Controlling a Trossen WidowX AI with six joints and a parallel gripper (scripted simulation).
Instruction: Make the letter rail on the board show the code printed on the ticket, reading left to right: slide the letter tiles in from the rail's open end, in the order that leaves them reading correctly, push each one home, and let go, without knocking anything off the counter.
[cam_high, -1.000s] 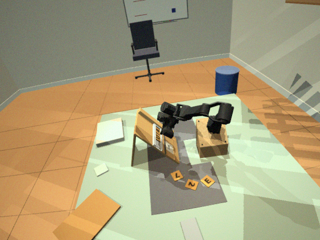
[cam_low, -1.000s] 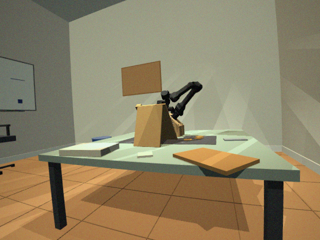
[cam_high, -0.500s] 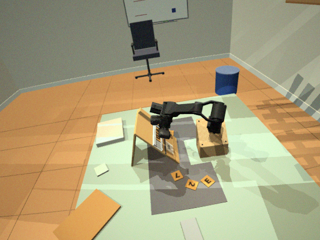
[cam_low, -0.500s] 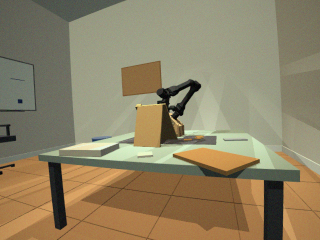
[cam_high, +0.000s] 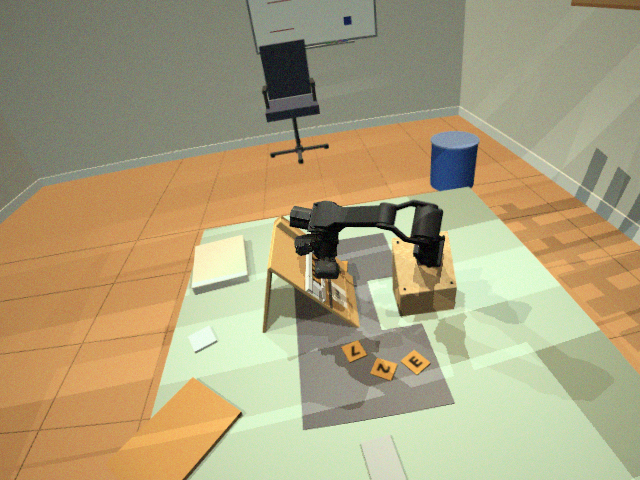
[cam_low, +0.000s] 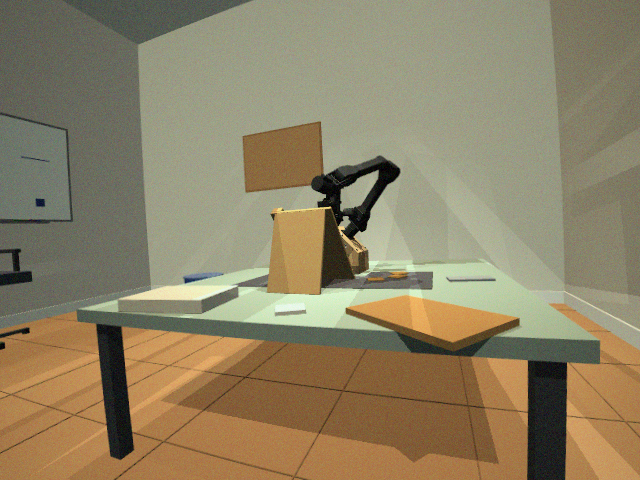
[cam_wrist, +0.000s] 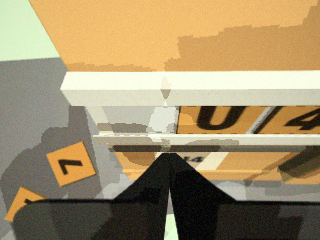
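Note:
The sloping board (cam_high: 289, 251) (cam_low: 298, 253) (cam_wrist: 125, 30) carries a white letter rail (cam_wrist: 210, 81). In the wrist view a U tile (cam_wrist: 217, 119) and a 4 tile (cam_wrist: 306, 121) stand in the rail, U left of 4, with a narrow gap between them. The rail left of the U holds no tile. My gripper (cam_wrist: 168, 159) is shut and empty, its tips in front of the rail's lower lip, near the U's left edge. The ticket (cam_wrist: 210, 160) below shows U4, partly hidden. Loose tiles 7 (cam_high: 354, 351) (cam_wrist: 71, 163), 2 (cam_high: 383, 368) and 3 (cam_high: 415, 361) lie on the grey mat (cam_high: 330, 410).
The arm's wooden base block (cam_high: 423, 299) stands right of the board in the top view. A cream block (cam_high: 219, 260) (cam_low: 160, 304), a small white card (cam_high: 202, 339) (cam_low: 290, 308), an orange panel (cam_high: 180, 434) (cam_low: 434, 320) and a grey slab (cam_high: 382, 457) (cam_low: 470, 279) lie on the counter.

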